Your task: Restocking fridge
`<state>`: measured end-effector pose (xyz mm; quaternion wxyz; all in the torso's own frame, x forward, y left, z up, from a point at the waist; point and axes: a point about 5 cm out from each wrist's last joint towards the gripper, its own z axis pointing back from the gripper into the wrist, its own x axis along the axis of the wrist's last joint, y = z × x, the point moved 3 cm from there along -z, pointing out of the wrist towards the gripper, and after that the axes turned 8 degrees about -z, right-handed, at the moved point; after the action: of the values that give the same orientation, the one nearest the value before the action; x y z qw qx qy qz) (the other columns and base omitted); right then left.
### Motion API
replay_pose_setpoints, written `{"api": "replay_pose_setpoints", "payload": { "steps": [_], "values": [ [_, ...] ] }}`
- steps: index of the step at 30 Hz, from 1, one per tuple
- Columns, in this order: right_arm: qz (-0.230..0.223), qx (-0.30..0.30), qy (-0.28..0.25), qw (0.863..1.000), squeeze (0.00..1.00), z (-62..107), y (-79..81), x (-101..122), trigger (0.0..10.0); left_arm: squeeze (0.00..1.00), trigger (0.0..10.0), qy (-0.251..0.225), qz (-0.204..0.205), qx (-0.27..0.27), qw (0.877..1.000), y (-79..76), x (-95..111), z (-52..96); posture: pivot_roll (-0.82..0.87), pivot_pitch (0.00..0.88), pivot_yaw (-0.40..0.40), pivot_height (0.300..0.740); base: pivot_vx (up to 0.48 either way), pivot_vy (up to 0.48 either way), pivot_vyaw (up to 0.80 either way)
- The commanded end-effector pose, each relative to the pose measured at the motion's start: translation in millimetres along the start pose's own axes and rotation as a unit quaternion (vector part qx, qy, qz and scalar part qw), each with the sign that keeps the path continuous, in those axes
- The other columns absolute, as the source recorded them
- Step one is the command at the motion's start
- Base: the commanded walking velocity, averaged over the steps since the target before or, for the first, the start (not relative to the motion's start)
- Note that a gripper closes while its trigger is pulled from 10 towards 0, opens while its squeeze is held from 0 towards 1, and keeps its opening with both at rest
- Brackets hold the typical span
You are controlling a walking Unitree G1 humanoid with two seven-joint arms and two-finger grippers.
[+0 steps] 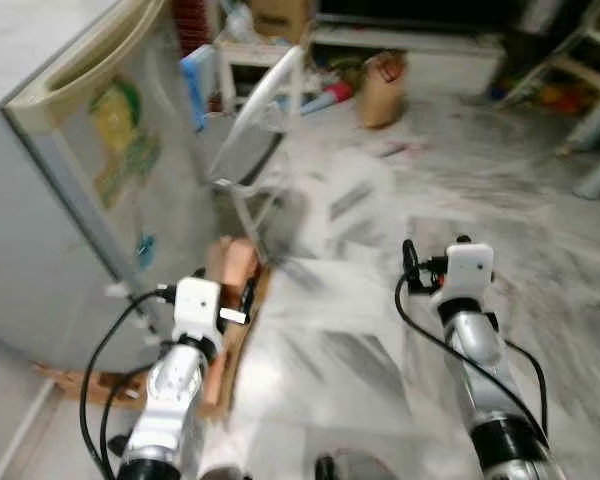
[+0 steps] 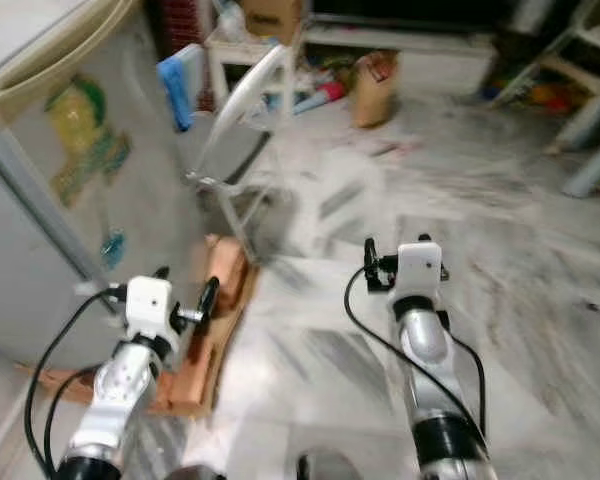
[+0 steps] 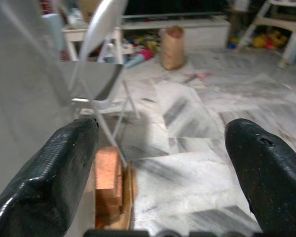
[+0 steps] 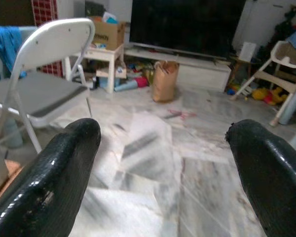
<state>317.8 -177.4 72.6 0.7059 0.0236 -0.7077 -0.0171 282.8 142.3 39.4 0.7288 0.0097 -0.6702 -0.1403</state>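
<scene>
Both silver arms reach forward over the pale marble floor (image 1: 360, 360), beside the closed grey fridge with a cream door handle (image 1: 50, 170).

The left gripper (image 3: 160, 148) is held out level near the fridge's lower corner, its two black fingers (image 3: 49, 177) spread wide apart with nothing between them; below it lie stacked reddish-brown bricks (image 3: 107, 182) on a wooden board at the fridge's foot. The right gripper (image 4: 163, 148) is stretched out well to the right of the fridge over bare floor, its fingers likewise apart and empty. Ahead stands a white folding metal chair with a grey seat (image 4: 44, 79), and farther off a brown paper bag (image 4: 165, 81) stands on the floor before a low white cabinet (image 4: 197, 69).
</scene>
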Motion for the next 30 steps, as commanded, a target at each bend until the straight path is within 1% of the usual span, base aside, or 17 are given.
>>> {"api": "replay_pose_setpoints", "payload": {
  "steps": [1,7,15,24,30],
  "values": [
    [0.002,-0.005,-0.005,1.000,0.00,-0.3,-3.8,3,10.0,0.00,10.0,0.000,0.003,-0.002,1.000,-1.9,1,-0.8,-0.04,0.000,0.013,0.740,0.000,0.480,0.00],
    [0.002,-0.002,-0.004,1.000,0.00,0.2,-1.3,2,10.0,0.00,10.0,0.000,0.002,-0.003,1.000,-2.1,2,-1.0,-0.04,0.000,0.013,0.740,0.000,0.480,0.00],
    [0.003,-0.003,-0.004,1.000,0.00,0.5,-1.8,1,10.0,0.00,10.0,-0.002,0.001,-0.009,1.000,-4.4,4,-2.4,-0.04,0.000,0.016,0.740,0.000,0.480,0.00],
    [0.002,-0.002,-0.002,1.000,0.00,0.8,-0.7,0,10.0,0.00,10.0,-0.006,-0.009,-0.002,1.000,-2.4,6,-6.4,-0.03,0.000,0.012,0.740,0.000,0.000,0.00],
    [0.007,0.004,-0.002,1.000,0.00,0.0,-0.2,1,10.0,0.00,10.0,-0.007,-0.007,0.022,1.000,5.9,11,-21.1,-0.05,0.000,0.005,0.740,0.000,0.000,0.00]
  ]
}}
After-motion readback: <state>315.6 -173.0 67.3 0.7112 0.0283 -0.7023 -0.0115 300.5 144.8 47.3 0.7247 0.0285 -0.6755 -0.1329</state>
